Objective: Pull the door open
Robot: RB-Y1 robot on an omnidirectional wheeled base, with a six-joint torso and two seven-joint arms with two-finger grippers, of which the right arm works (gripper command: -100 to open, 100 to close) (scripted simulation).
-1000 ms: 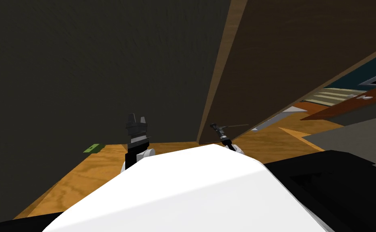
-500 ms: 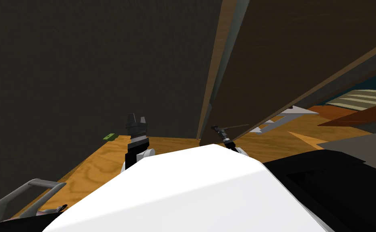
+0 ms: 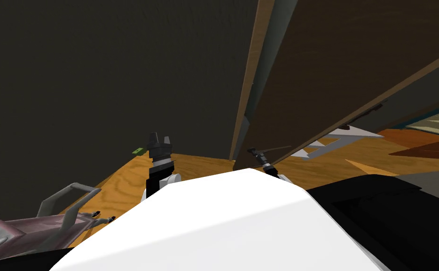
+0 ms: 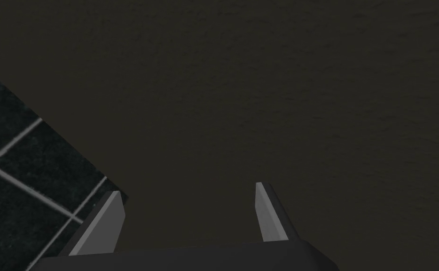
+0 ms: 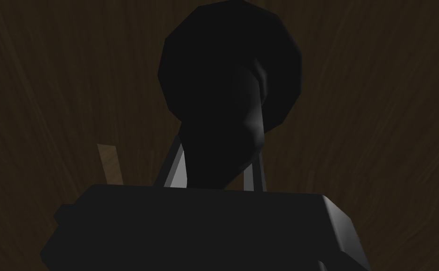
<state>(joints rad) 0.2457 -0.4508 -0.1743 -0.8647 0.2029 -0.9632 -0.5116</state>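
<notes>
A grey-and-pink object [image 3: 30, 230] now lies at the lower left of the head view, brought into frame as the robot's own base shifted over the last second; what it is cannot be told. Just right of it, above the wooden floor [image 3: 120, 188], the left gripper [image 3: 160, 137] hangs idle before the dark wall, its jaws standing wide apart and holding nothing.

Centre frame, the story is the gap. Between the light brown frame [image 3: 254, 70] and the dark door [image 3: 355, 61], a grey strip has widened from nothing a second ago to a clear wedge. The latch looks free and the door is swinging toward the robot, so the pull appears under way, though the opening is yet narrow.

At the foot of that gap, the right gripper [image 3: 252, 151] does the work. In the right wrist view its jaws are closed tight on a black rounded knob [image 5: 230, 80], one blade pressing each side of its neck, with the door's brown grain close behind. Further right, past the door's lower edge, more floor shows.
</notes>
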